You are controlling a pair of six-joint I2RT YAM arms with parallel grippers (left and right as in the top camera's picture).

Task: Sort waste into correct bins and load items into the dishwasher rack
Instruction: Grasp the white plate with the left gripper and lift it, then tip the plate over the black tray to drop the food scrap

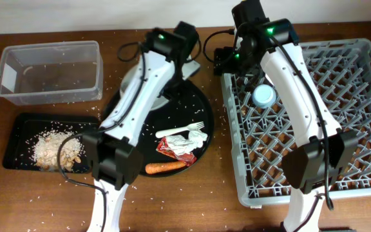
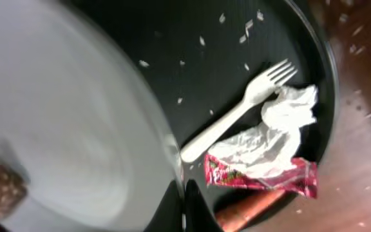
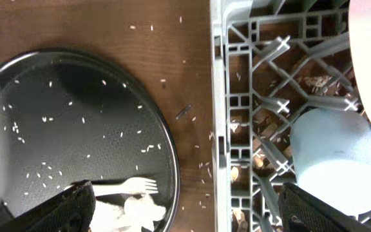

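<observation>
Carrot (image 1: 166, 167): nearest on the round black tray (image 1: 201, 103), lying flat at its front rim.
Wrapper and napkin: the red wrapper (image 2: 263, 177) lies under the crumpled napkin (image 2: 282, 129); the white fork (image 2: 237, 116) touches the napkin's edge.
Black bin tray (image 1: 21, 125): on the desk (image 1: 172, 206) front left, already holding oat scraps (image 1: 57, 149).
Clear tub (image 1: 50, 71): behind it, no waste visible inside.
Left pincer: over the pale plate (image 2: 63, 129) at the tray's far-left rim; its fingers are clamped on the plate. A brown chunk (image 2: 2, 190) sits on the plate.
Right pincer (image 3: 185, 206): fingers apart, holding nothing, above the rack's (image 1: 366, 129) far-left corner with the blue cup (image 3: 337, 158) standing in the grid.
Step, as judged: the plate is being handled; next, tip the chunk into a bin, then carry the plate to the rack.
Room: the rack's right side is open; the arms stand close together at the tray's far rim and the rack's far-left corner, so crossing is the risk.
</observation>
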